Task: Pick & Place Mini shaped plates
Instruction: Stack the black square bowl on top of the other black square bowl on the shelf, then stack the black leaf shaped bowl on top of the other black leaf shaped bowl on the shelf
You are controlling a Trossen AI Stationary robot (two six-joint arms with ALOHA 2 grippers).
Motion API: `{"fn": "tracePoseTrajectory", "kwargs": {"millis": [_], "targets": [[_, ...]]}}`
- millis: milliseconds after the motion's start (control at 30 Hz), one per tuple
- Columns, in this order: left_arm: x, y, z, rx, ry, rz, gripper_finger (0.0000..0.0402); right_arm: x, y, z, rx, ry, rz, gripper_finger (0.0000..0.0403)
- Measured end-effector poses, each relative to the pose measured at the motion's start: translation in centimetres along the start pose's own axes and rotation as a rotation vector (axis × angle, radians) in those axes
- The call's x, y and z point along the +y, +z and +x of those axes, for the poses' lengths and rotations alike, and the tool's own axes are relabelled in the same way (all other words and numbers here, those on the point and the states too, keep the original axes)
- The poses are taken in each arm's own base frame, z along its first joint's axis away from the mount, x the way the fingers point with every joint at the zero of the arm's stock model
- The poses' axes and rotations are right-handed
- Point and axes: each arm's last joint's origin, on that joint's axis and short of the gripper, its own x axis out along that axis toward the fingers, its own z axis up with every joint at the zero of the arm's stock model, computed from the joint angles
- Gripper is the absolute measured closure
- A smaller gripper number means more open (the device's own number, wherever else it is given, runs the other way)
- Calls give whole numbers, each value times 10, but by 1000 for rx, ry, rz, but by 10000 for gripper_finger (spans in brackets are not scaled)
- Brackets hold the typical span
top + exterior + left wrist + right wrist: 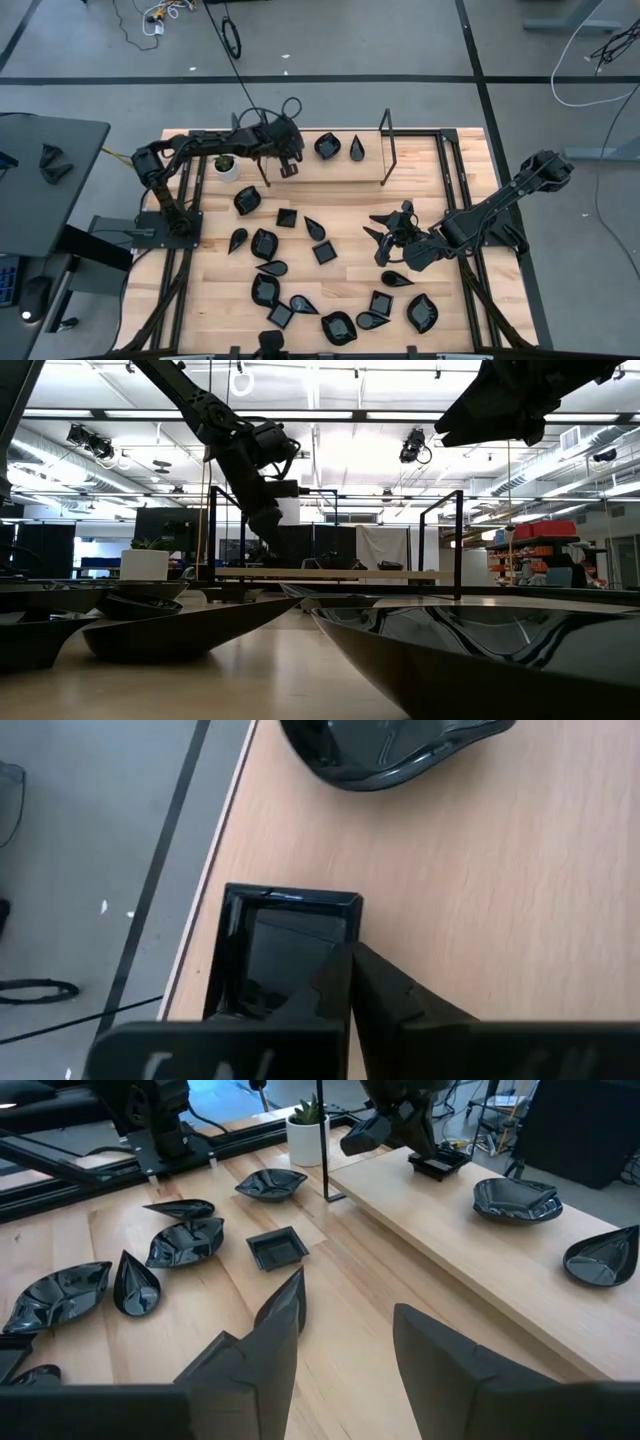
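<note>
The left gripper (289, 166) clenches a square plate (285, 945), half hidden by its jaws; the right gripper (392, 238) hovers released.

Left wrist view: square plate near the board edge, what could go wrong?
1. The square plate, pinched at one rim by the left gripper, is close to the board's edge; released tilted, it may slide off.
2. Pulling away could clip the rounded plate nearby.
Right gripper waits open mid-table.

Glossy black square plate (285, 945) between the left jaws mirrors light; the table (480, 880) beneath is pale, smooth-grained wood.
</note>
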Motion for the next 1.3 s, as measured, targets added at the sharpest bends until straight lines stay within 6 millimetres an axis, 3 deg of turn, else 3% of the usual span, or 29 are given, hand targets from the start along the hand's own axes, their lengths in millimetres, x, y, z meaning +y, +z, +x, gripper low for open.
{"fn": "tracePoseTrajectory", "kwargs": {"millis": [200,333,533,767,1000,1300], "targets": [[-5,2,-1,-8,-10,-19,396,0,0,0,0,0,0,234],[-22,10,-4,-30,-36,-9,392,0,0,0,0,-1,-2,234],[-69,29,-17,-117,-101,84,397,-1,1,1,-1,-8,-1,234],[-142,37,-43,-154,-230,208,398,-2,4,5,-15,-14,26,234],[-201,17,-72,-7,-293,295,392,3,1,16,-27,-22,50,234],[-244,-31,-119,259,-285,310,397,9,-5,23,-26,-24,44,234]]}}
